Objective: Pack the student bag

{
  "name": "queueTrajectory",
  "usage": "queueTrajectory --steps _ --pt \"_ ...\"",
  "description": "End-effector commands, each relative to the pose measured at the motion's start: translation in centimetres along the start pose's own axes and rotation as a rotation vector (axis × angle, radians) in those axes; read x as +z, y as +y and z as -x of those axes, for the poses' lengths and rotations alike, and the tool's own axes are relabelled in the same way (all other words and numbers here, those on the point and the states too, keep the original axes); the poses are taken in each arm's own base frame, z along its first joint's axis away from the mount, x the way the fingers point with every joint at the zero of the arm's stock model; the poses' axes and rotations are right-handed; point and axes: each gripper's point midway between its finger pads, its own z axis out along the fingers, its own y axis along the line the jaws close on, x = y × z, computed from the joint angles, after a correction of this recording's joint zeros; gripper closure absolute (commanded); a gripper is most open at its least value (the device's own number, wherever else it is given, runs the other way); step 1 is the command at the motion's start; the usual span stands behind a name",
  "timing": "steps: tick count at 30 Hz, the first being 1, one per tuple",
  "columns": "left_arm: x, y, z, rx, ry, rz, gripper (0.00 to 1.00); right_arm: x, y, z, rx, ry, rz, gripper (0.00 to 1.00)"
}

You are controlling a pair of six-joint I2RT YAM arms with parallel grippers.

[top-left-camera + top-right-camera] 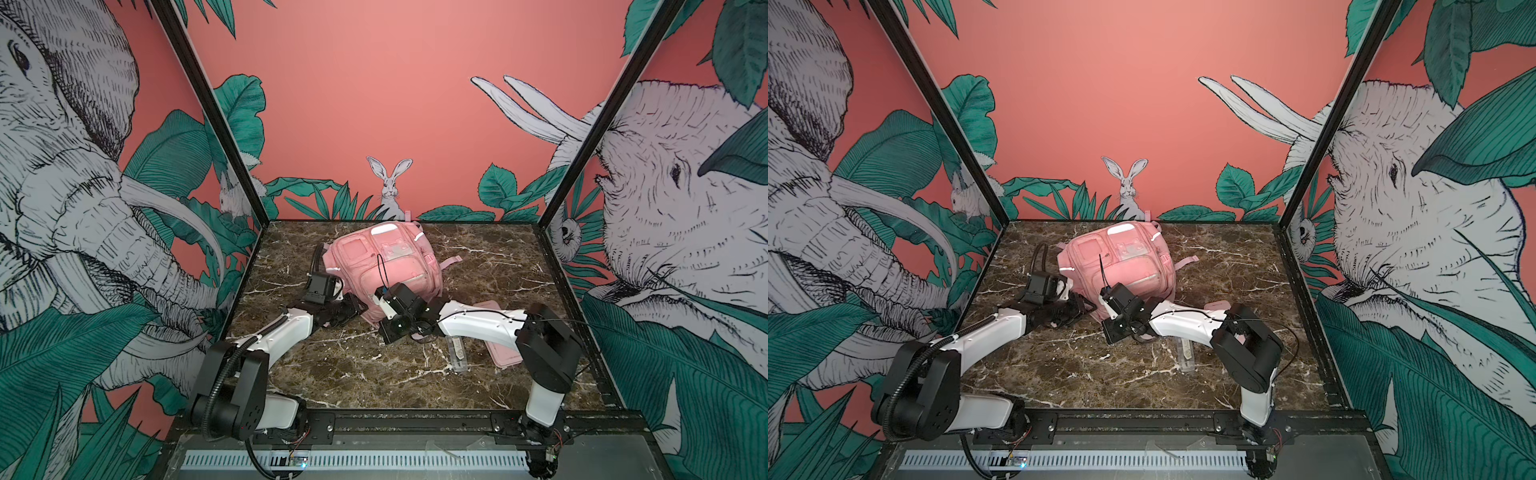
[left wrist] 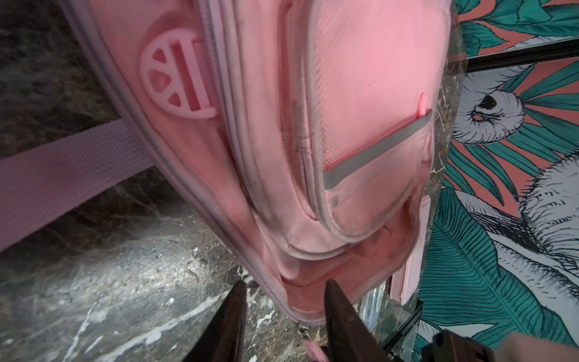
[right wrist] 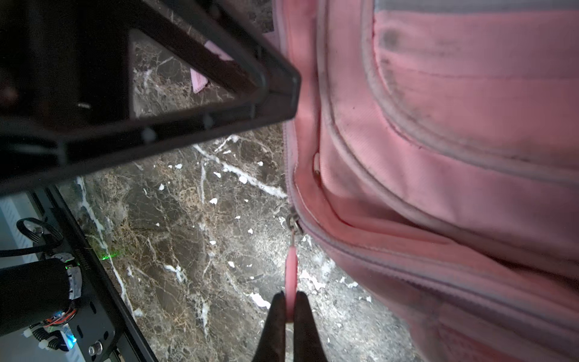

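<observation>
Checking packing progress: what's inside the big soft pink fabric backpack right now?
Its inside is hidden: the soft pink fabric backpack shows no opening. The right gripper pinches its pink zip pull. A flat pink pencil case lies outside, on the brown marble table.

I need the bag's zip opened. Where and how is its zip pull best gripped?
Pinch the pink zip pull at its free end, coming from the table side: it stretches out from the slider, clear of the student bag. The right hand grips it so.
</observation>
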Motion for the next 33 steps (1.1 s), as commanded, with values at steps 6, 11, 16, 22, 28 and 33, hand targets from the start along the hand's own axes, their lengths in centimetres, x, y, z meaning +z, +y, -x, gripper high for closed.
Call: queueTrajectory --steps 6,11,16,22,28,33 --pt "1.7 0.8 -0.3 -0.024 0.023 0.006 0.55 0.2 2.1 0.6 -0.021 -0.005 0.062 1.00" --pt "2.1 1.1 0.2 -0.025 0.023 0.033 0.70 -0.2 0.7 -0.1 -0.019 0.004 -0.014 1.00" --pt "1.8 1.4 0.6 0.005 0.016 0.076 1.00 -1.6 -1.3 -1.0 -0.034 0.014 -0.088 1.00" --pt "1.0 2.2 1.5 0.015 0.002 0.107 1.00 -3.2 -4.4 -2.4 -0.029 0.042 -0.156 1.00" --pt "-0.6 3.2 3.2 0.007 -0.035 0.126 1.00 -5.3 -7.5 -3.3 -0.004 0.049 -0.211 1.00" --pt "-1.4 4.1 4.2 0.001 -0.061 0.153 1.00 -7.0 -10.2 -4.0 0.023 0.052 -0.257 1.00"
